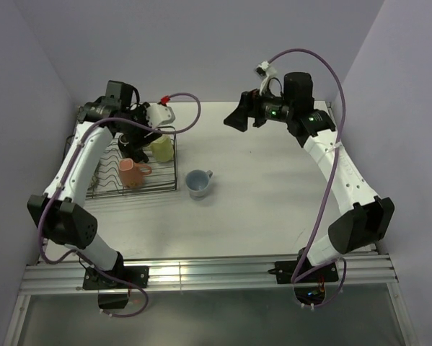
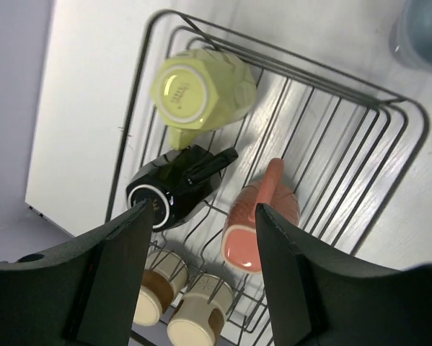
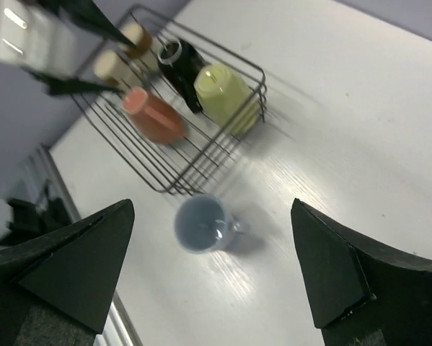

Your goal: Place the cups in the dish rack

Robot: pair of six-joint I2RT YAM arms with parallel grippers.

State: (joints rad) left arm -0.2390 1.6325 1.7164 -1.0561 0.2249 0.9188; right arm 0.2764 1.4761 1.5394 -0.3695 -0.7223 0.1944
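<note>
Item 1 – left gripper (image 2: 201, 213): nearest the lens. Dark fingers (image 2: 122, 274) spread apart, nothing btwn them. Hangs well above the dish rack (image 2: 324, 71), over the gap btwn black cup (image 2: 176, 187) and pink cup (image 2: 243, 234)

Item 2 – right gripper (image 3: 212, 209): jaws wide, empty, high over the counter (image 1: 273, 194), well apart from all cups

Item 3 – cups in rack, 5 pcs: yellow mug (image 2: 201, 90) at one end, base toward lens. Black cup next to it, tipped over. Pink cup lying on the wires. Two brown cups (image 2: 194, 317) side by side under the wrist

Item 4 – blue mug (image 1: 198, 182): upright, mouth up, on counter just beside the rack's corner, outside it. Only cup not loaded

Status (est.): 5 of 6 in. Step in hand looks like getting the left gripper clear of the rack, then fetching blue mug

Handling notes: no need to lift straight up first, since the fingers sit well above black & pink cups and a sideways swing would clear them. Come down on blue mug from above, one finger inside the rim, opp. the handle. Set it on the bare wires beside pink cup and release low so it doesn't roll
</note>
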